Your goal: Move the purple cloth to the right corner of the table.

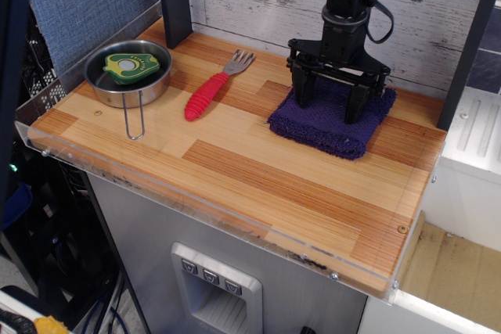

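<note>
Purple cloth (332, 119) lies flat on table (235, 170), directly under gripper (335, 101); fingers spread, tips touching cloth top.

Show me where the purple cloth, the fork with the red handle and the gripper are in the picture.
purple cloth (329, 132): table camera view, front part of its top face.
fork (205, 97): table camera view, middle of its red handle.
gripper (332, 98): table camera view, midway between its two fingertips, over the cloth.
</note>
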Tool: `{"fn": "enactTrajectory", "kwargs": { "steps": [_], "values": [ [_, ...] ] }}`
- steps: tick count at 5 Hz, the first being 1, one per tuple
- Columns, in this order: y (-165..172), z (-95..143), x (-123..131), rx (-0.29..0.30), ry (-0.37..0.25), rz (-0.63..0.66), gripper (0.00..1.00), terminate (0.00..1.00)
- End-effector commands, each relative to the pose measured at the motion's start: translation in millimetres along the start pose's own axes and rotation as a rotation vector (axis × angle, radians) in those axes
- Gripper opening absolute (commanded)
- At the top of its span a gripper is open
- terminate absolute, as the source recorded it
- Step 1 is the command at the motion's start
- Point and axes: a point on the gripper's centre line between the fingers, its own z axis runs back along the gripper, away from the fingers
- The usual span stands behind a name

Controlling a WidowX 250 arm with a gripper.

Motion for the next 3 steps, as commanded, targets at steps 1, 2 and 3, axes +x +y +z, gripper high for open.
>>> {"fn": "enactTrajectory", "kwargs": {
  "steps": [1,2,3],
  "values": [
    [15.6,-57.5,-11.4,0.007,0.154,0.0,1.0,0.0],
    [14.8,-64.5,-17.0,0.01,0.186,-0.017,1.0,0.0],
    [11.0,-65.3,-24.6,-0.021,0.231,-0.025,1.0,0.0]
  ]
}}
